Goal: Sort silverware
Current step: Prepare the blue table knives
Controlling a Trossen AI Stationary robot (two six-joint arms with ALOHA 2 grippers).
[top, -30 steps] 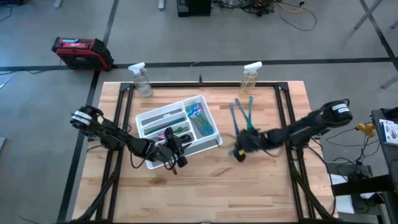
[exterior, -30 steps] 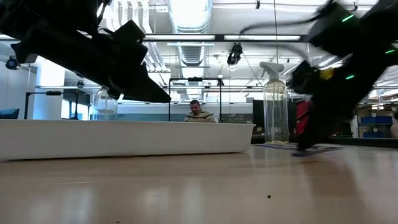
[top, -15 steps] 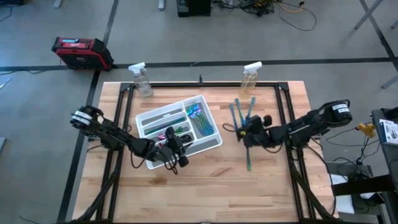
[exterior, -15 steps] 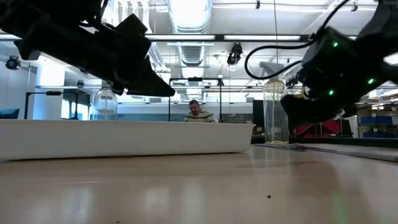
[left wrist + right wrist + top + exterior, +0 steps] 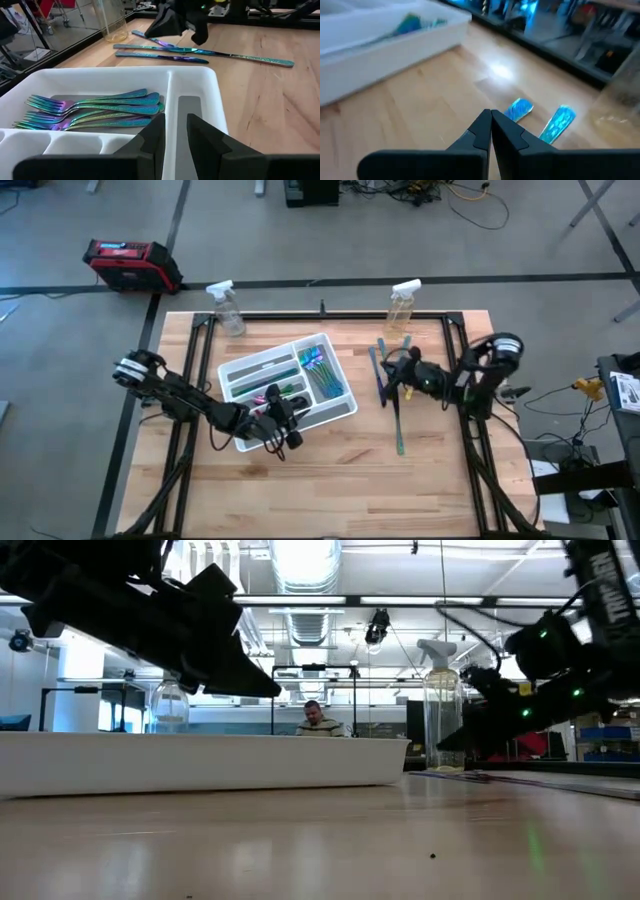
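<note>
A white compartment tray sits left of the table's middle with iridescent forks in one section. My left gripper stays at the tray's near side, its fingers a narrow gap apart over a white divider. Teal and blue silverware lies flat on the wood right of the tray, and it also shows in the left wrist view. My right gripper is shut and holds nothing, just short of two teal utensil ends. My left gripper has the tray's divider in the gap between its fingers, coming level from the tray's near side. I cannot tell whether the fingers touch it.
Two clear spray bottles stand at the table's far edge. A red case is on the floor beyond. A person sits in the room behind. Bare wood runs along the near edge.
My right gripper has drawn back from the table's middle toward the far edge, staying shut, while its arm has folded toward the right edge and the wrist has turned. A long teal utensil now lies bare where the gripper was.
</note>
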